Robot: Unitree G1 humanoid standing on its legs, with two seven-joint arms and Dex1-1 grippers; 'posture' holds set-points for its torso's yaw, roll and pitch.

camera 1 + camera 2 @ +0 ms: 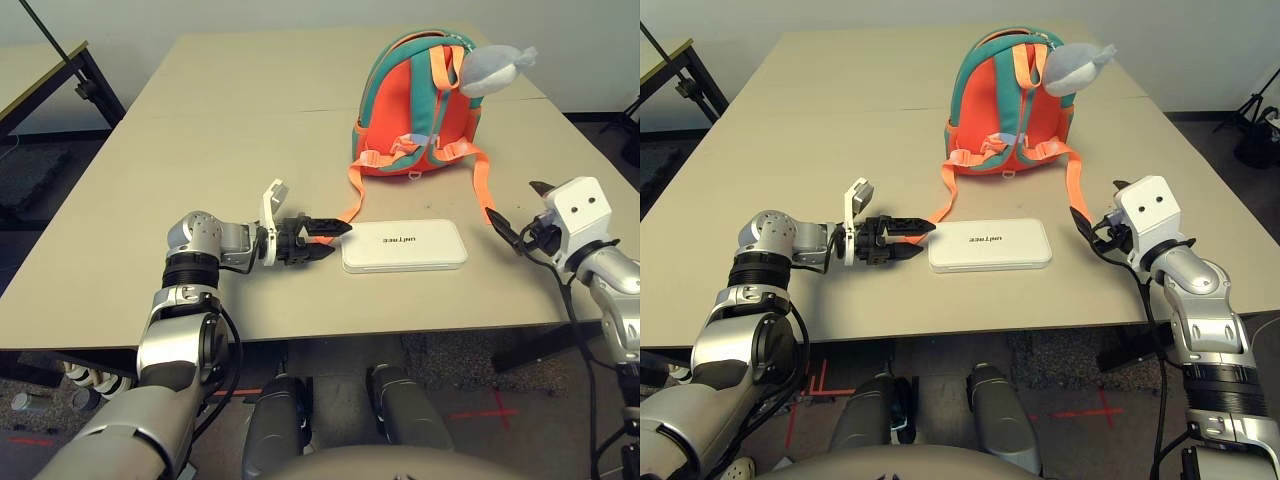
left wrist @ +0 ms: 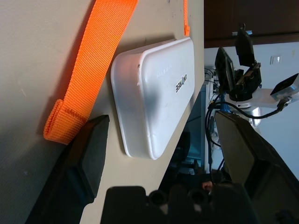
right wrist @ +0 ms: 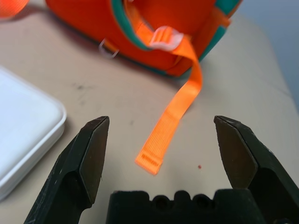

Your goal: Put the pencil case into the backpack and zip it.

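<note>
The white pencil case lies flat on the table near its front edge, lettering up. Behind it stands the orange and teal backpack, upright, its straps facing me and a grey plush charm at its top. My left gripper is open just left of the case, its fingertips pointing at the case's short end, beside an orange webbing strap. On the right, my right gripper is open a little right of the case, aimed at the loose end of another orange strap.
The beige table spreads wide behind and to the left of the backpack. Another table with a dark frame stands at the far left. The two orange strap ends trail on the table on either side of the case.
</note>
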